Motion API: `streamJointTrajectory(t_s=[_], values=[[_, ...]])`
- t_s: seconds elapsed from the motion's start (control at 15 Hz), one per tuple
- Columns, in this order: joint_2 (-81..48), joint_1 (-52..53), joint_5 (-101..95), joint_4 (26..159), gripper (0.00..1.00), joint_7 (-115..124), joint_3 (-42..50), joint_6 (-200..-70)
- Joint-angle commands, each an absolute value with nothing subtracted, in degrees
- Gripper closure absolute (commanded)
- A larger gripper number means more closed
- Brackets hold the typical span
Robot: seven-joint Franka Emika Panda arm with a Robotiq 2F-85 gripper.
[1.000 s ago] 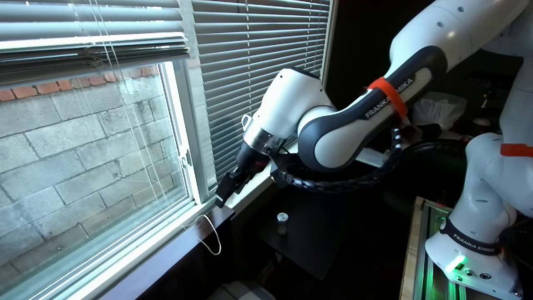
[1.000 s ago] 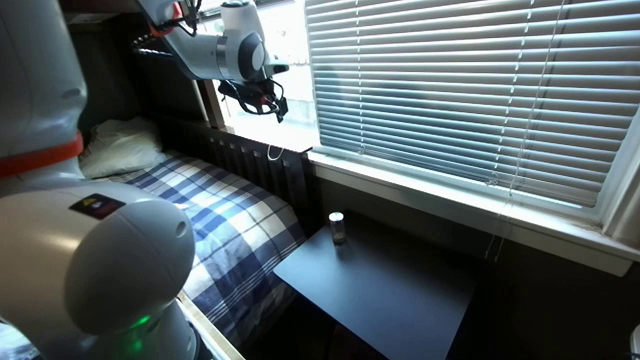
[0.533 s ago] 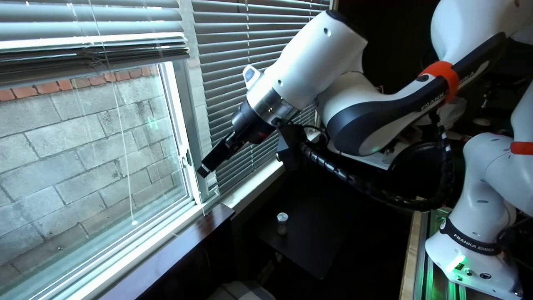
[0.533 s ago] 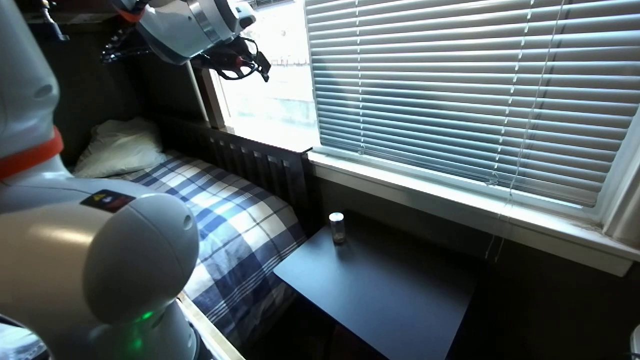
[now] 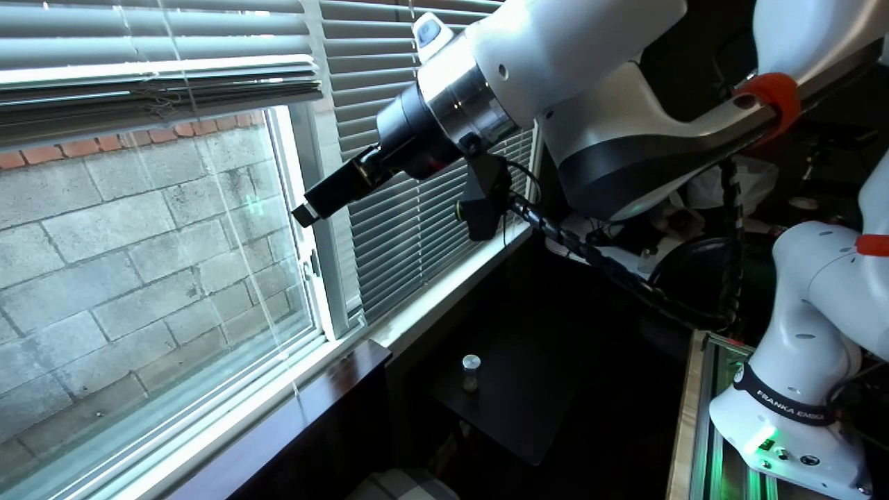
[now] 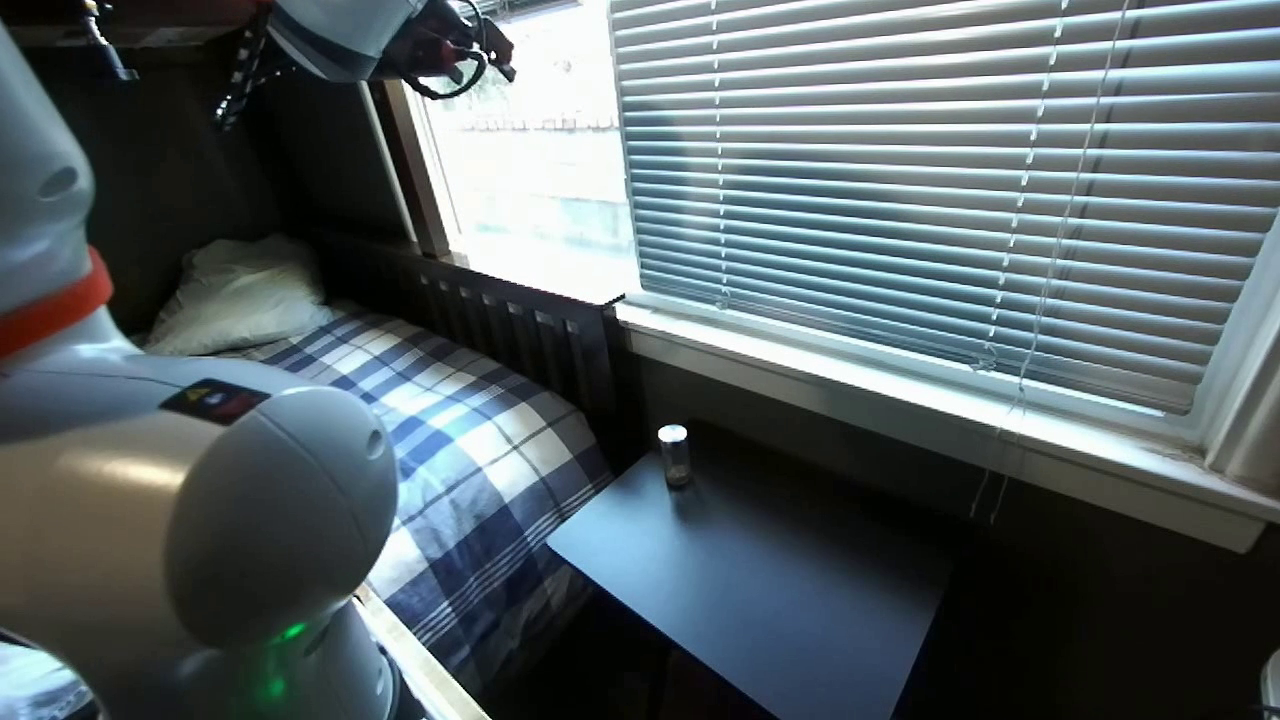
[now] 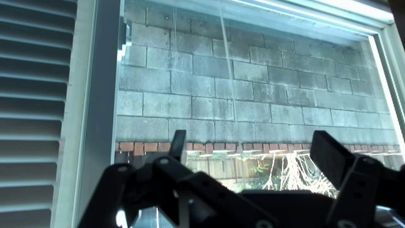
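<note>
My gripper (image 7: 248, 141) is open in the wrist view, with its two black fingers wide apart and nothing between them. In an exterior view the gripper (image 5: 307, 212) is raised in front of the window frame, above the window latch (image 5: 309, 264). It also shows near the top edge in an exterior view (image 6: 508, 70). A thin white blind cord (image 5: 239, 243) hangs before the window pane, apart from the gripper, its lower end near the sill. The cord is a blurred line in the wrist view (image 7: 228, 60). A raised blind (image 5: 160, 97) is bunched above the pane.
A lowered blind (image 6: 880, 200) covers the neighbouring window. A small jar or can (image 6: 675, 455) stands on a dark table (image 6: 760, 590). A bed (image 6: 450, 440) with a dark slatted rail (image 6: 500, 305) is below the window. A white sill (image 5: 417, 319) runs along the wall.
The gripper has risen from near the sill and moved left in an exterior view. The cord's lower end has swung from a loop over the ledge to hanging before the pane.
</note>
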State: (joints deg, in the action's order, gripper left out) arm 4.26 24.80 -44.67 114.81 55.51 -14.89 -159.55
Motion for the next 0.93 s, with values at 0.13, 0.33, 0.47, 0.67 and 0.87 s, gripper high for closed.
streamJointTrajectory(t_s=[0.13,0.33,0.47,0.67,0.87], values=[[4.6,24.8,-48.2,112.4,0.0,57.4,-15.4,-158.0],[4.6,24.8,-48.3,112.1,0.0,57.4,-15.6,-157.7],[4.6,24.8,-48.3,112.1,0.0,57.4,-15.6,-157.6],[3.9,24.3,-50.7,108.8,0.0,56.4,-15.6,-156.9],[3.1,24.0,-52.0,103.9,0.0,53.5,-15.4,-156.4]])
